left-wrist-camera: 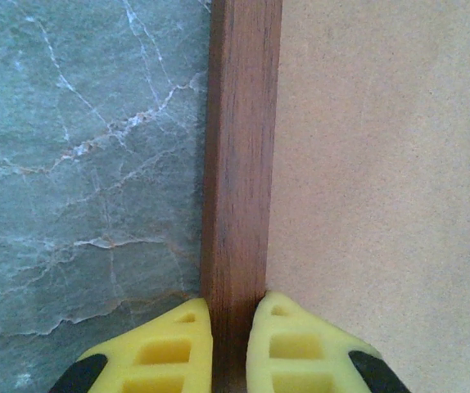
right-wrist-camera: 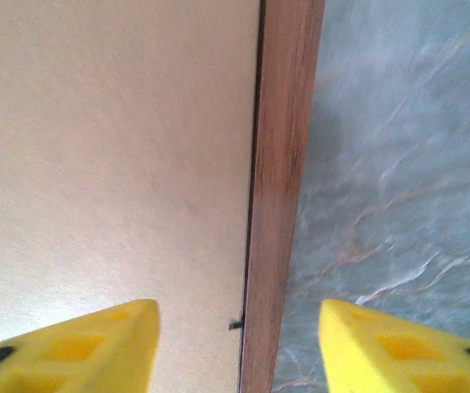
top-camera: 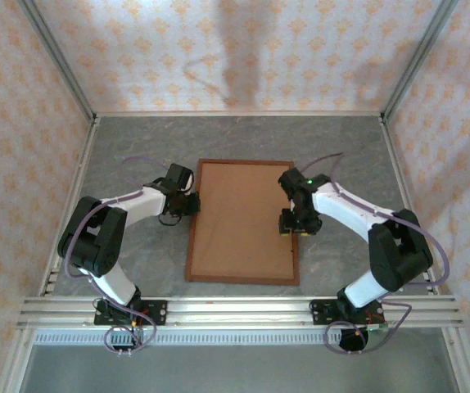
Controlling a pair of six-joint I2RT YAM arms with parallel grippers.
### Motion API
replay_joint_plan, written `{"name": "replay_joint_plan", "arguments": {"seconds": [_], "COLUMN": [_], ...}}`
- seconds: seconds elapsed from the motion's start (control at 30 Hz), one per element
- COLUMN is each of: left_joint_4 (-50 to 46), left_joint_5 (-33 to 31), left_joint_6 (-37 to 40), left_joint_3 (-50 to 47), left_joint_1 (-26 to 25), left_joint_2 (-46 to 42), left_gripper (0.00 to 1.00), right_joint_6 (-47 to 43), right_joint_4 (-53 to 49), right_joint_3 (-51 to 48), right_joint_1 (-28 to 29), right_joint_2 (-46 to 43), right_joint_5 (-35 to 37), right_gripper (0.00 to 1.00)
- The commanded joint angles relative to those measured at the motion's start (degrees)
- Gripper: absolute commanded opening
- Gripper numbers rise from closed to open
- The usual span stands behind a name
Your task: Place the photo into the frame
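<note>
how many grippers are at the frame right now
2. The left gripper is shut on the left rail of the frame, about halfway along it. The right gripper straddles the right rail, jaws open and not gripping it.

No legible text, labels, brands, numbers: none on frame, backing board, table.

Our left arm and right arm reach inward, wrists down.
Left fingers pinch close together; right fingers stand wide apart.

Overhead looks down; wrist cameras closely overlook the frame.
</note>
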Motion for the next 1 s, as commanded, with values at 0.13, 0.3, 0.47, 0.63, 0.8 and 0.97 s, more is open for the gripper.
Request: {"name": "replay_joint_plan", "arguments": {"seconds": [0.13, 0.3, 0.47, 0.63, 0.8, 0.97], "left_joint_4": [-3.7, -3.9, -4.2, -4.1, -4.7, -3.7], "left_joint_5": [-1.1, -1.2, -1.2, -0.7, -0.6, 1.3], "left_joint_6": [0.6, 0.4, 0.4, 0.0, -0.4, -2.3], "left_joint_3": [-1.3, -1.4, -1.3, -1.4, -1.1, 0.3], "left_joint_1": [-0.2, -0.2, -0.3, -0.4, -0.3, 2.0], "left_joint_2": [-1.2, -1.6, -2.0, -2.2, -3.7, -4.4], "left_gripper": [0.12, 0.12, 0.12, 0.12, 0.22, 0.37], "right_joint_6": [-1.1, -0.2, -1.0, -2.2, -4.3, -5.7], "right_joint_4": [7.0, 13.7, 15.1, 15.6, 14.4, 15.0], "right_joint_3": [5.1, 8.1, 10.3, 10.8, 11.2, 11.4], "right_joint_1": [-7.7, -11.0, -11.4, -11.4, -11.4, -11.4], "right_joint_2": [3.4, 10.5, 16.5, 18.6, 19.2, 19.4], "right_joint_5": [0.8, -1.3, -2.2, -1.6, 1.2, 1.1], "right_gripper": [0.63, 0.59, 0.48, 0.36, 0.27, 0.22]}}
